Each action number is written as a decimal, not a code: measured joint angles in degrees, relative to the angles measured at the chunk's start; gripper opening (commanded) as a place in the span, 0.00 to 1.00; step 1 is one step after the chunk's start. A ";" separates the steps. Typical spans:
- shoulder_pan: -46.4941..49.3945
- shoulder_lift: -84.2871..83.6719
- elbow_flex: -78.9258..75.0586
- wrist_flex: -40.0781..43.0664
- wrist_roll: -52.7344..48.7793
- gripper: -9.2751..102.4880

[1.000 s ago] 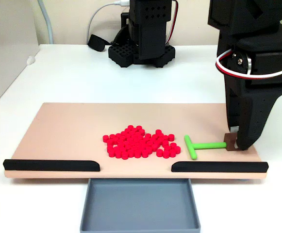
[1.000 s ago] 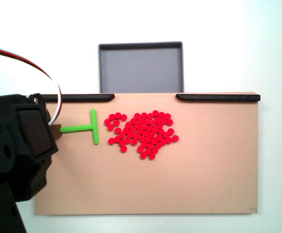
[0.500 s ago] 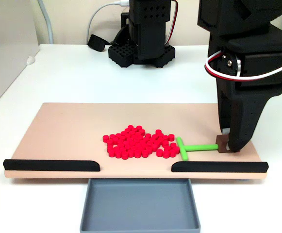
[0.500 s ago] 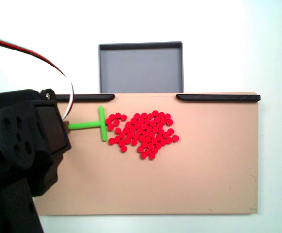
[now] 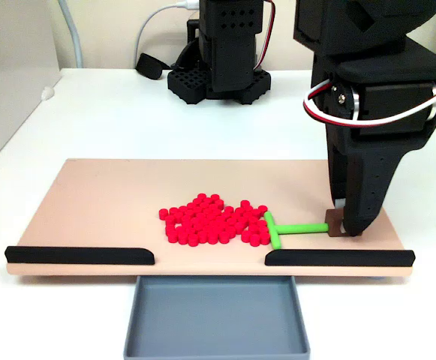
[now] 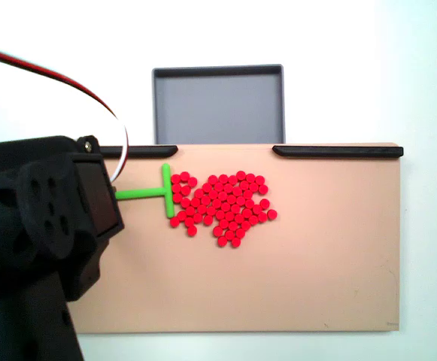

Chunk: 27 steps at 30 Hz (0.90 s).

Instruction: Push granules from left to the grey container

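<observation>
Granules (image 5: pixel 214 221) lie clustered mid-board, just behind the gap between the two black strips (image 5: pixel 339 258), with the grey tray (image 5: pixel 216 319) empty at the near edge of the bench. Over the last second the green pusher (image 5: pixel 289 228) has slid left from well clear of the pile until its crossbar touches the right-hand pellets. The tool (image 5: pixel 339 225) is clamped on the pusher's brown end. Judging by this, sweeping has only begun; nothing has reached the tray.
</observation>
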 measured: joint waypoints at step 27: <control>2.11 0.00 0.00 0.00 -5.80 0.08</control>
